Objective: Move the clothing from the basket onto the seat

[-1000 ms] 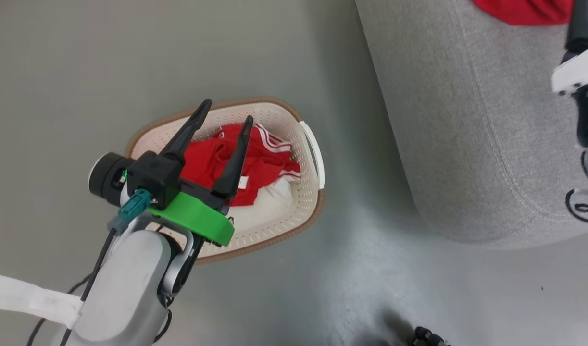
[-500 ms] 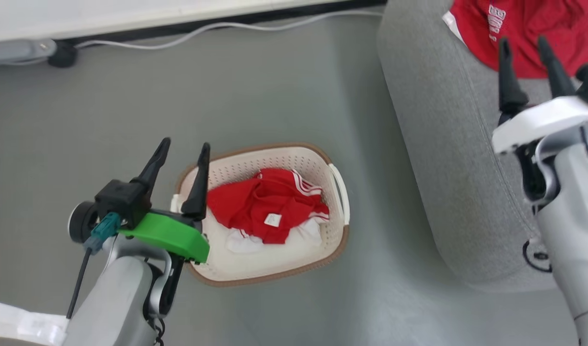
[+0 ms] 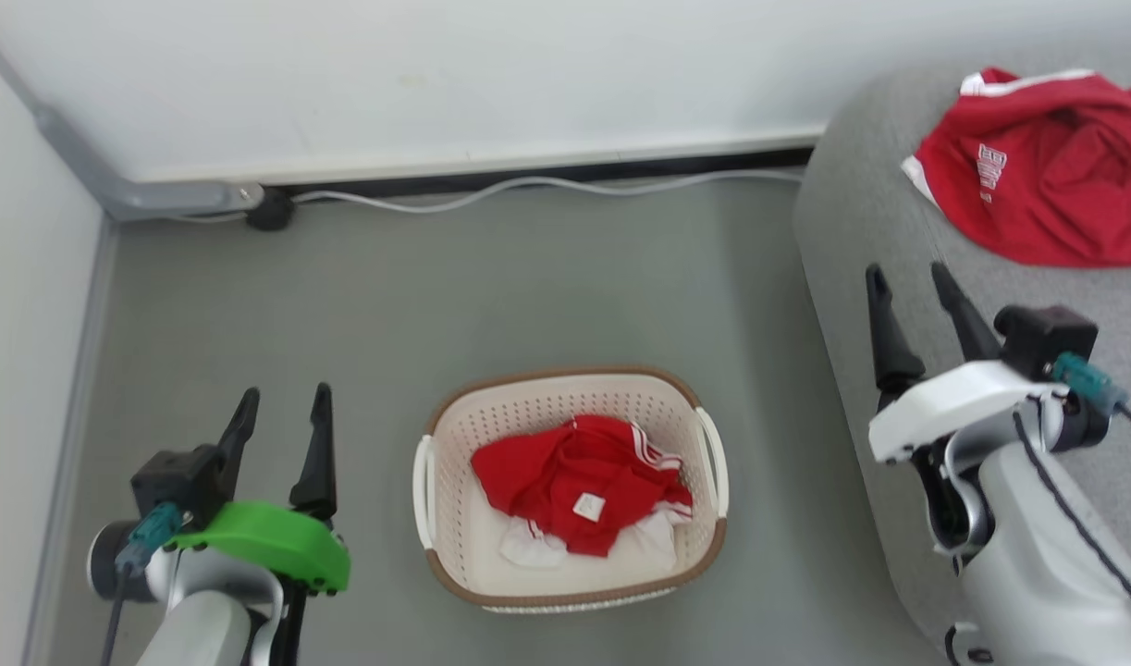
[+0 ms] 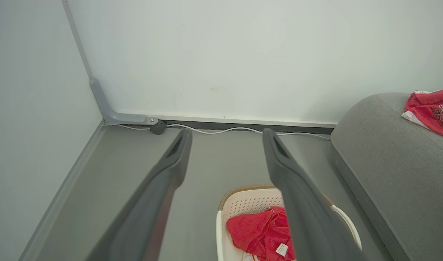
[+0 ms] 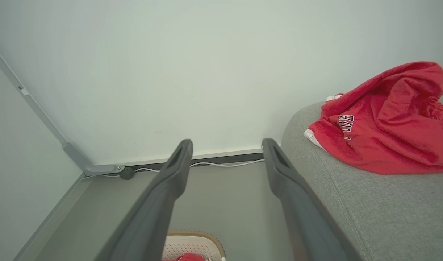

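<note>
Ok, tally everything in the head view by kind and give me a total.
Red clothing heaps: 2, the basket heap and the seat heap
Baskets: 1, the basket
Seats: 1, the seat
Grippers: 2, left gripper and right gripper, both open
Total: 6

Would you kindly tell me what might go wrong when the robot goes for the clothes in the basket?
1. In the basket, the red garment lies crumpled over a white piece; one grasp may lift only part of the pile.
2. The basket stands free on the floor, so snagged fabric could drag or tip it.
3. The jersey on the seat sits near its rounded edge; another drop there might slide off.
</note>
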